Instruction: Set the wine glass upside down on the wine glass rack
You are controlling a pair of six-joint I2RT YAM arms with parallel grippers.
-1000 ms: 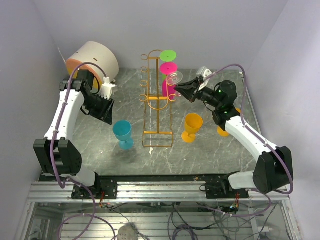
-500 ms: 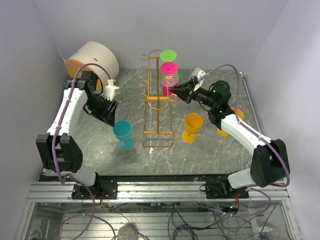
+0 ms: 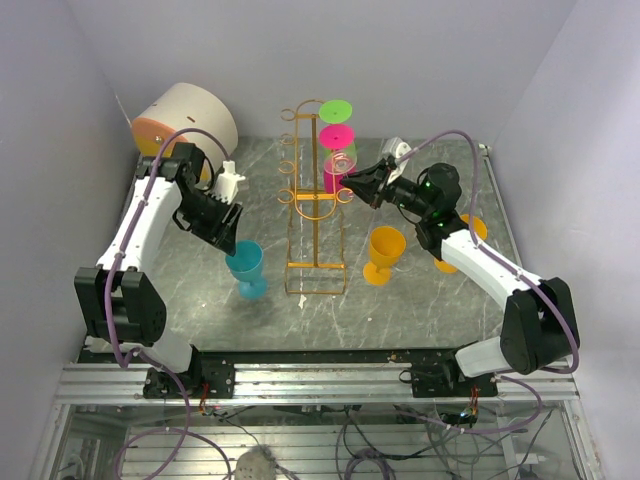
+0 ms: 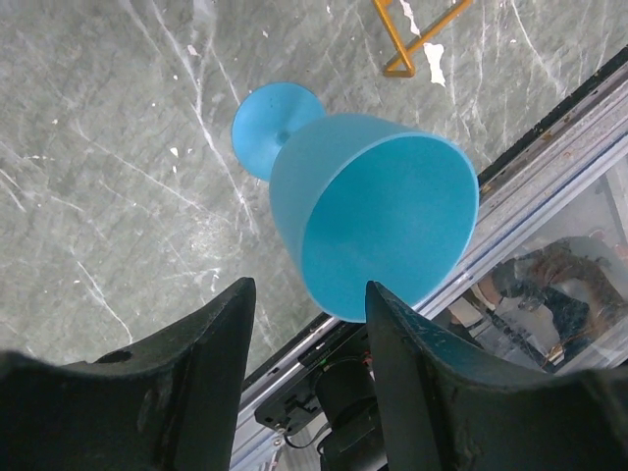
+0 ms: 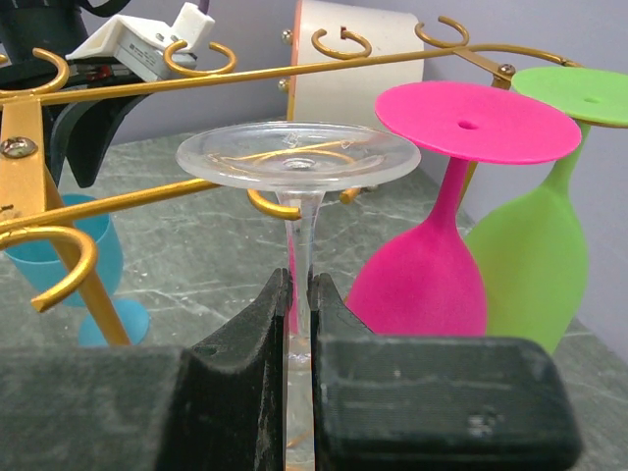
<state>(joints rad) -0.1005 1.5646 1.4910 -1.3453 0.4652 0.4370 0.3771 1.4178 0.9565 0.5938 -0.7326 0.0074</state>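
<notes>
The golden wire wine glass rack (image 3: 315, 205) stands mid-table; its hooks show in the right wrist view (image 5: 59, 78). My right gripper (image 3: 352, 183) is shut on the stem of a clear wine glass (image 5: 297, 157), held upside down with its foot up. The stem is right beside a curled hook (image 5: 275, 206), under the rack arm. A pink glass (image 5: 432, 265) and a green glass (image 5: 535, 265) hang upside down beside it. My left gripper (image 4: 309, 304) is open, its fingers either side of the near rim of an upright blue glass (image 4: 373, 221).
An upright orange glass (image 3: 383, 252) stands right of the rack base. Another orange object (image 3: 470, 230) lies behind my right arm. A large white and orange cylinder (image 3: 185, 120) sits at the back left. The rack's base corner (image 4: 417, 39) lies just beyond the blue glass.
My right gripper has carried the clear glass left and slightly down, up against the rack's hooks. My left gripper has moved right and nearer, down to the blue glass.
</notes>
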